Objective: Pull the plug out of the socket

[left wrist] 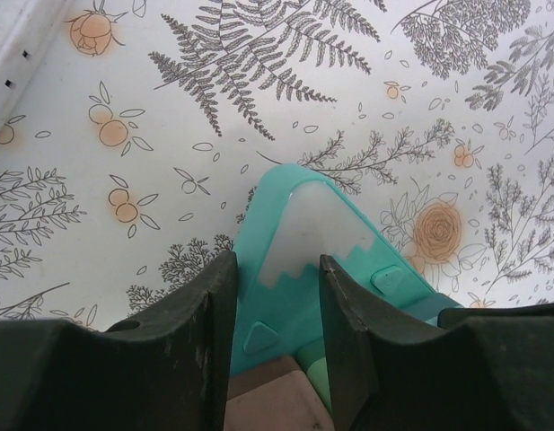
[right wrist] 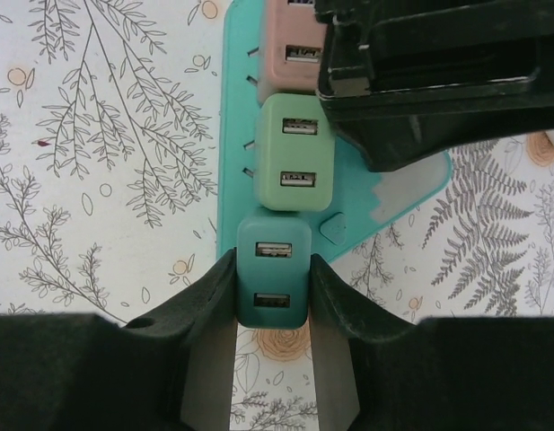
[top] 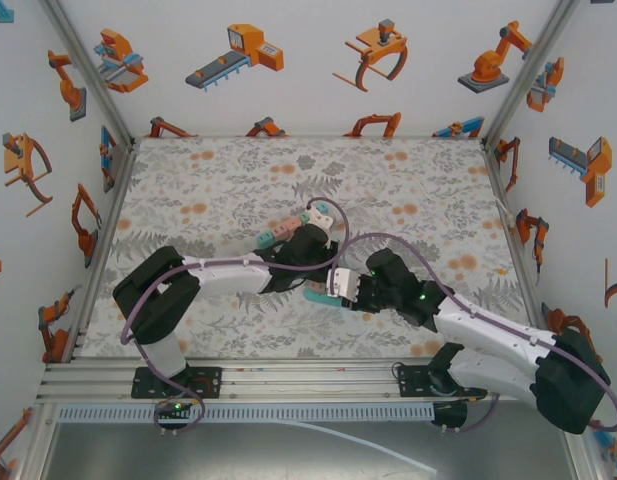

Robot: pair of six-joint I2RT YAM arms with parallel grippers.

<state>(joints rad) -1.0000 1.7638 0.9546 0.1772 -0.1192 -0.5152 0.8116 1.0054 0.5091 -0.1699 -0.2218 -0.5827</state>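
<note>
The socket is a teal power strip (right wrist: 230, 135) lying flat on the floral table, its tapered end (left wrist: 299, 224) pointing away from the left wrist camera. A pink plug (right wrist: 290, 54) and a light green plug (right wrist: 294, 153) sit in it. My right gripper (right wrist: 272, 259) is shut on the dark teal plug (right wrist: 272, 274), whose lower half stands past the strip's end; its prongs are hidden. My left gripper (left wrist: 277, 265) is shut on the strip, right by the pink plug. Both grippers meet mid-table, right gripper (top: 340, 284) beside left gripper (top: 306, 262).
More coloured plugs (top: 275, 231) sit in a row beyond my left gripper. Purple cables (top: 333, 215) loop over both arms. Cage walls with orange robot stickers close the table on three sides, and an aluminium rail (top: 288, 375) runs along the near edge.
</note>
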